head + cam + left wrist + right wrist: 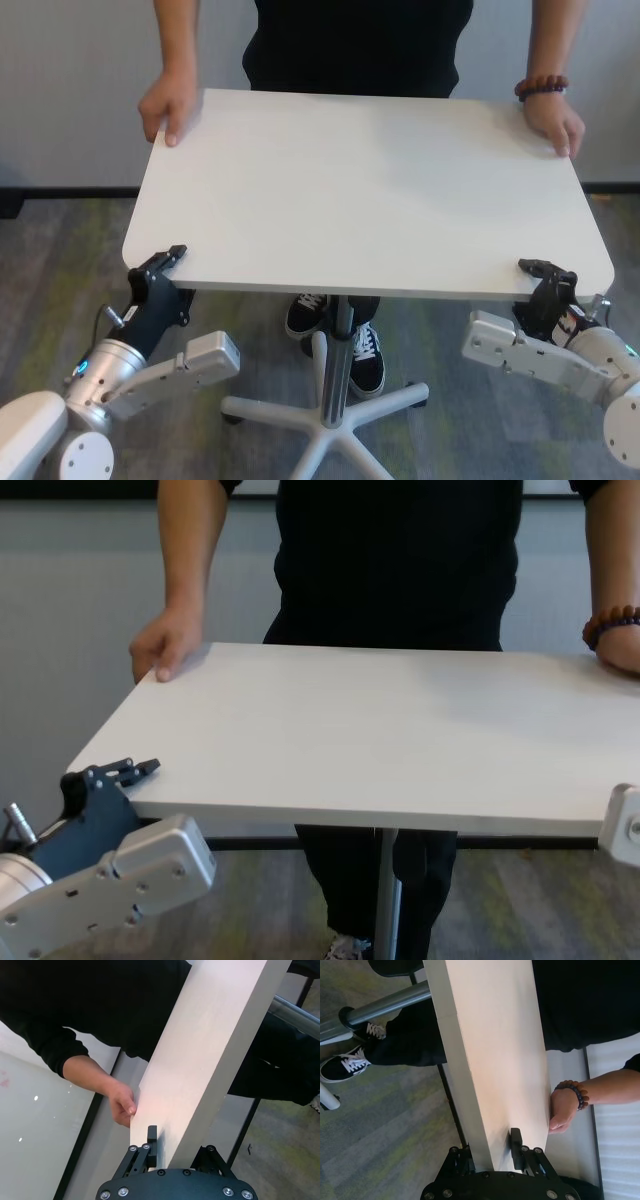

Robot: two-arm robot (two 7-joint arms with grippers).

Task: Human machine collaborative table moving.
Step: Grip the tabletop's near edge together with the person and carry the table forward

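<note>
Head view is showing the large white rectangular desk point(370, 190) with rounded corners standing on its slim metal pole point(342, 350), which is rising from a white star-shaped base point(325, 415) on the grey carpet. Taking the desk as the landmark, the person in the black short-sleeved shirt point(355, 45) is standing at its far edge, with black-and-white sneakers point(365, 355) showing beneath the top beside the pole. One bare hand point(165, 105) is gripping the far corner on the robot's left side, and the other hand point(555, 125), wearing a brown beaded bracelet point(540, 88) on its wrist, is gripping the far corner on the robot's right side.

At the desk's near edge, the left black skeletal pincer point(172, 258) is clamping the near corner on the robot's left; the left wrist view is showing one finger point(151, 1141) lying on the top surface while the rest of the pincer is sitting under the thin edge. The right black skeletal pincer point(540, 272) is clamping the near corner on the robot's right in the same manner, with one finger point(516, 1146) pressing on the top surface in the right wrist view. Both silver-grey forearms are reaching up from below the desk's near edge.
</note>
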